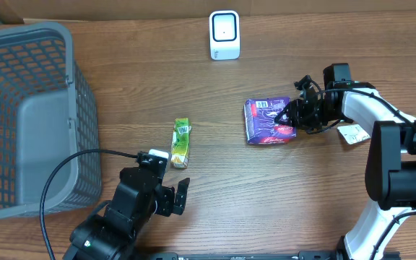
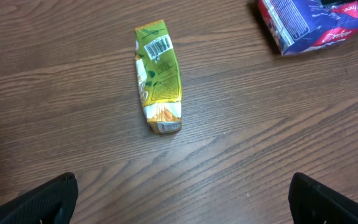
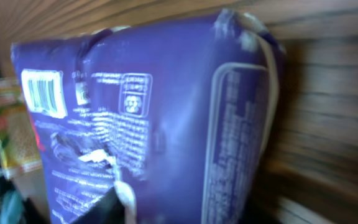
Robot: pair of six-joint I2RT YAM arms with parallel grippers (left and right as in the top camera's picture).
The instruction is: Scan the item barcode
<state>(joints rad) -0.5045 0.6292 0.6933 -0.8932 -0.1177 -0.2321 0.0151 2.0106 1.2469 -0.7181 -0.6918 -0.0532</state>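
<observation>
The brown wood-grain desk (image 1: 266, 209) carries everything. At its left edge stands a large grey plastic basket with mesh walls (image 1: 84, 108).

The task's thing appears to be the purple glossy film packet (image 1: 266, 120). It is soft and pillow-shaped with crimped seams, and it lies right of centre, well apart from the small white box-shaped barcode scanner (image 1: 224, 35) at the desk's far edge.

The right tool (image 1: 290, 117) is at the packet's right edge. In the right wrist view the purple film fills the frame at a tilt, with a white barcode (image 3: 42, 93) near its upper left. I cannot tell whether the jaws are already pinching the film or only bracketing it.

The step in hand looks like the pick-up. Next the packet needs a firm pinch, a lift, and a turn so the barcode faces the scanner's window. Slick, yielding film may slip or fold, so the hold should sit clear of the code.

The left tool (image 1: 173, 196) hangs spread wide and empty near the front edge. Just beyond it lies a narrow green and yellow printed pouch (image 2: 157, 81), flat on the wood with its own barcode (image 2: 157, 45) facing up.

A small white printed tag (image 1: 353, 133) lies beside the right arm.
</observation>
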